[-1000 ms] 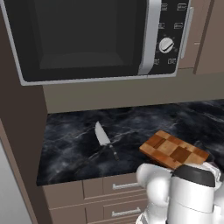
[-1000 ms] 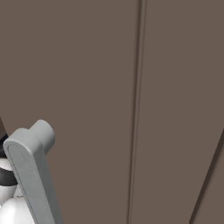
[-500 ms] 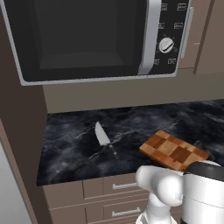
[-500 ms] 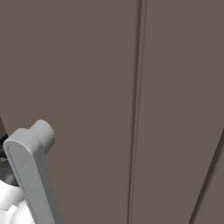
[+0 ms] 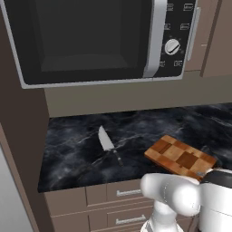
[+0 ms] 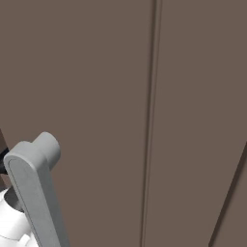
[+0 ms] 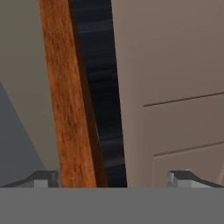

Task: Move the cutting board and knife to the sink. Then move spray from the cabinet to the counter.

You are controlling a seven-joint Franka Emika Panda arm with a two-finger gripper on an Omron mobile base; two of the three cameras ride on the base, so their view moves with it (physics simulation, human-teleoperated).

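While the pincer (image 7: 113, 179) is standing wide and released, I am lining it up edge-on with the cutting board (image 5: 180, 157), which is lying at the front of the tabletop (image 5: 77, 154) past the drawers (image 7: 175, 105); the knife (image 5: 108, 144) is waiting apart, to its left.

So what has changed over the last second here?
The arm has shifted slightly rightward in the left base view, now hiding less of the cutting board. Nothing was gripped or released. The knife, board and counter are where they were, and the pincer stays open.
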